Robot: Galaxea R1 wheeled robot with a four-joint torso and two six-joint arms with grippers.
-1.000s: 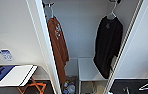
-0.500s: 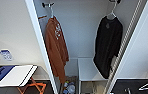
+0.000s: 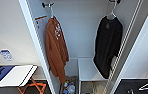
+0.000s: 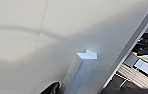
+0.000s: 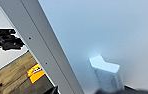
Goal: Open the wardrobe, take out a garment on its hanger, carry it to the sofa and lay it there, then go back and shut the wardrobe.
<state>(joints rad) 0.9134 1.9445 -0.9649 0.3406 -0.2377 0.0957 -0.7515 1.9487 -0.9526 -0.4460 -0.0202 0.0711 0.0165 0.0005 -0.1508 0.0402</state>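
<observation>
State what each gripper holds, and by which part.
Cannot be told. Each wrist view shows a door handle close up, with only black fingertips at the bottom edge.

Open wardrobe (image 3: 90, 30): black garment (image 3: 107, 45) on white hanger (image 3: 111, 13) at 2 o'clock; orange top (image 3: 56, 50) at 10 o'clock; white shelf (image 3: 88, 70) at 6 o'clock.

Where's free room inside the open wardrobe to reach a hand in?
Free: the gap between the orange top and the black garment, and the bare white shelf below it. Crowded: the floor compartment under the orange top, cluttered with small items.
</observation>
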